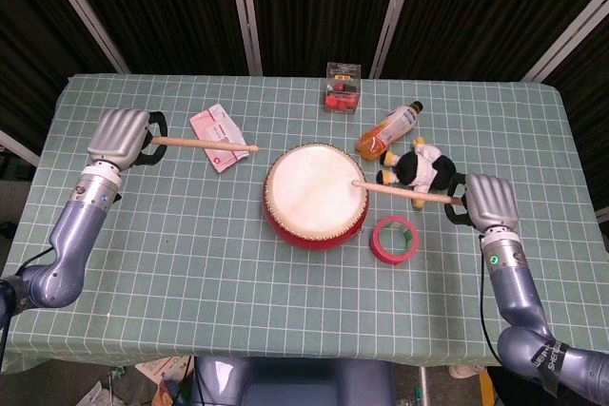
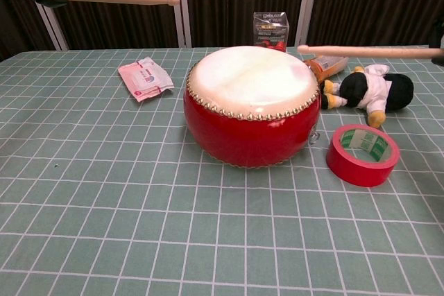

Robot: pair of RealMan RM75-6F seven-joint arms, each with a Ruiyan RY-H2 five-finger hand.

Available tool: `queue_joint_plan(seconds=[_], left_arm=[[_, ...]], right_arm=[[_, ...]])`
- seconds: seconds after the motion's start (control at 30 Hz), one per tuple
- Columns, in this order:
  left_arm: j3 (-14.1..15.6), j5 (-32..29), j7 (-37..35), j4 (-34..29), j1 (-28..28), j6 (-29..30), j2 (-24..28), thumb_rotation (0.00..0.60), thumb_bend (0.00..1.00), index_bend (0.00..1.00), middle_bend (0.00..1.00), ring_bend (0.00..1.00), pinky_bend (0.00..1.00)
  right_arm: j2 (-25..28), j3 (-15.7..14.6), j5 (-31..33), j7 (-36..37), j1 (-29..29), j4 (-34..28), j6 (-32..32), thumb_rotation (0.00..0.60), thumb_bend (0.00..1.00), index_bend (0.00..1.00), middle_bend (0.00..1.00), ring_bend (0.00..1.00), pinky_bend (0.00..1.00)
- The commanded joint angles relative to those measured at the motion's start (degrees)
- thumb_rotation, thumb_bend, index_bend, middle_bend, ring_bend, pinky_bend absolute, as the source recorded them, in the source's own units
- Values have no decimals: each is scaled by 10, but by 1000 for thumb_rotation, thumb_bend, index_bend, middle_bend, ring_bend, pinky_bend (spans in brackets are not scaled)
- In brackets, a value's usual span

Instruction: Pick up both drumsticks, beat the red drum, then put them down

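The red drum (image 1: 315,196) stands upright near the middle of the bench (image 1: 190,263), its pale skin facing up. The left hand (image 1: 119,135) grasps the left drumstick (image 1: 200,145) by the butt; the stick is held level, well above the bench, its tip over the wipes packet (image 1: 219,137) and short of the drum. The right hand (image 1: 490,202) grasps the right drumstick (image 1: 404,194) likewise. That stick crosses in front of the plush toy (image 1: 420,166), and its tip sits at the drum's right rim. In the chest view it hangs slightly above the skin, apart from it.

Assessment: both sticks are in hand, and the beating step is in progress or about to start.

Recommendations:
- Carry the left stick further inward, so that its tip comes over the skin before any downstroke. From its present position it would strike the bench or the packet.
- Advance the right tip past the studded rim toward the centre of the skin.
- Keep strokes short and vertical, with the grasp firm.

Hazards: the red tape roll (image 1: 394,239), the plush toy and the orange bottle (image 1: 388,128) lie beneath or near the right stick's shaft. A low or sweeping stroke could knock them.
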Motion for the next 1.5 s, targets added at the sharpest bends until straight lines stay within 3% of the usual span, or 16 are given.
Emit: queue_joint_plan(seconds=[0.03,0.27,0.4,0.5,0.63,0.87,0.93,1.07,1.23,1.5], left_arm=[[2,4,-9,6,-2,-3,3,600,561,746,1000,1000,1000],[1,12,-37,20,-4,-7,7,600,561,746,1000,1000,1000],[3,20,-52,25,-4,-10,10,600,561,747,1000,1000,1000],[5,28,-64,30,-2,-11,12,600,561,748,1000,1000,1000],[11,35,-75,42,1,-15,13,600,561,747,1000,1000,1000],[30,43,-83,75,5,-27,7,600,561,748,1000,1000,1000],[32,45,-87,79,6,-29,5,600,561,748,1000,1000,1000],[34,51,-92,78,6,-28,5,600,561,748,1000,1000,1000],[34,53,-87,61,3,-19,7,600,561,748,1000,1000,1000],[20,34,-64,19,-10,15,3,600,561,748,1000,1000,1000]], right_arm=[[17,26,1,29,7,-17,-2,600,594,1000,1000,1000,989],[41,79,-24,116,12,-50,-13,600,597,1000,1000,1000,989],[28,79,-49,160,13,-34,-31,600,599,1000,1000,1000,989],[5,57,-55,162,23,-5,-55,600,598,1000,1000,1000,989],[-34,6,-50,108,50,48,-80,600,599,1000,1000,1000,989],[-77,-126,42,-165,129,123,-78,600,599,1000,1000,1000,989],[-86,-134,74,-218,145,125,-44,600,599,1000,1000,1000,989],[-84,-98,91,-194,141,105,13,600,599,1000,1000,1000,989],[-41,-53,40,-109,109,64,73,600,599,1000,1000,1000,989],[30,-24,-9,19,31,-11,123,600,599,1000,1000,1000,989]])
